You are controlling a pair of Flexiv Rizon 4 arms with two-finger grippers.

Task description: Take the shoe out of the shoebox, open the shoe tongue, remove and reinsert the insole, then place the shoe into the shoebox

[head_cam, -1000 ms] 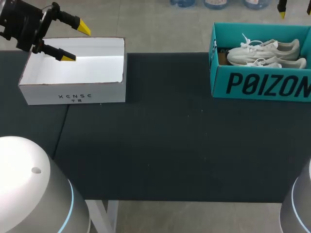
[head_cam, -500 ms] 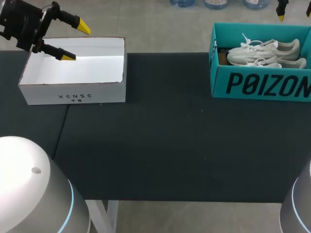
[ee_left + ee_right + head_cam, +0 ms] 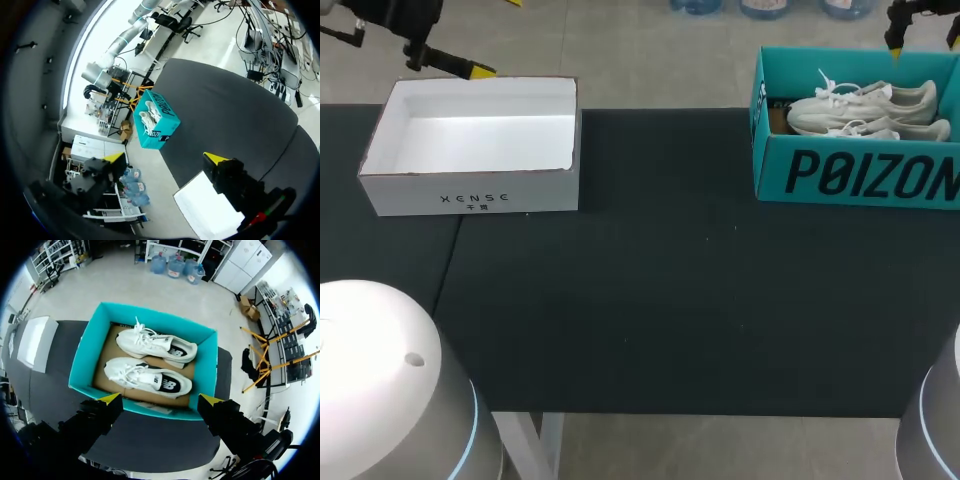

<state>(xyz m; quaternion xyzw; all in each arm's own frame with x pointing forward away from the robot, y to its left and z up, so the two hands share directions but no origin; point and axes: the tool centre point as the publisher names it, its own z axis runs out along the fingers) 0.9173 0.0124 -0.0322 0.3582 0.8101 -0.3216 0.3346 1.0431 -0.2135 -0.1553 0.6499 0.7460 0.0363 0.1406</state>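
The right gripper (image 3: 160,399) hangs with its fingers spread wide, and the teal shoebox (image 3: 206,365) sits open straight ahead of them. The nearer shoe (image 3: 147,376) lies just past the tips, its length running along the tip-to-tip line, so I'd guess the wrist must turn to pinch across it. The left gripper (image 3: 165,158), also spread, hangs by the white box (image 3: 210,210), well apart from the shoes.

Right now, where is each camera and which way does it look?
Head view: above and behind, looking down on the table; left gripper, right gripper at far corners.
Left wrist view: high on left arm, past its open gripper to white box and shoebox.
Right wrist view: above the shoebox, open gripper framing two shoes.
All share the shoebox.
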